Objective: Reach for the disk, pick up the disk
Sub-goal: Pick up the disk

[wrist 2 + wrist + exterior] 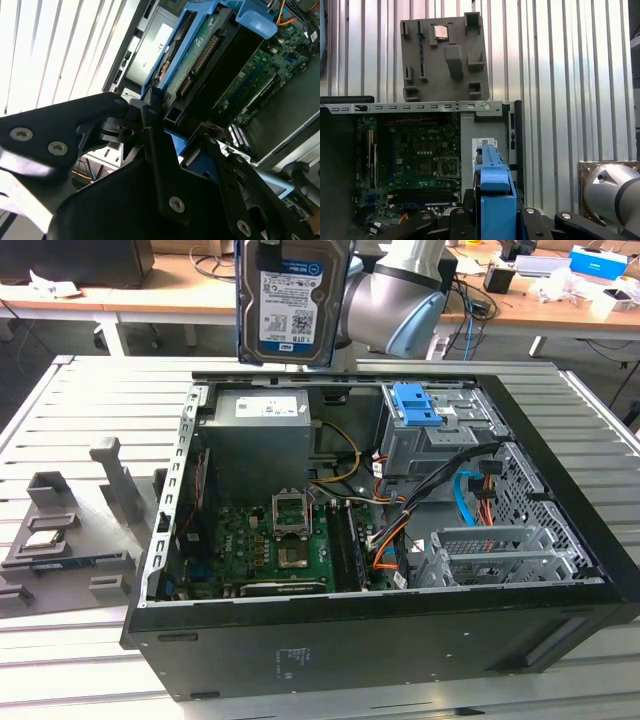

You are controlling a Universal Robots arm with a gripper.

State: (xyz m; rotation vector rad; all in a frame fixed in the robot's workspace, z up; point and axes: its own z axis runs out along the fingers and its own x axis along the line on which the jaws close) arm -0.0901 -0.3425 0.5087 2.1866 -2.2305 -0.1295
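Observation:
The disk (290, 302) hangs in the air above the back wall of the open computer case (400, 640). It is a silver drive with a white-and-blue barcode label facing the exterior camera and blue rails along its sides. My gripper (495, 212) is shut on it, with a black finger on either side of the blue rail (495, 185). In the second wrist view the disk's (210, 55) connector edge and blue frame show just beyond the black fingers (157, 150). The grey arm (395, 290) stands behind the disk.
Inside the case lie a green motherboard (275, 545), a power supply (262, 435), cables and a drive cage with a blue caddy (415, 405). A grey fixture (60, 530) with a small square chip sits on the slatted metal table (100, 400) at the exterior view's left.

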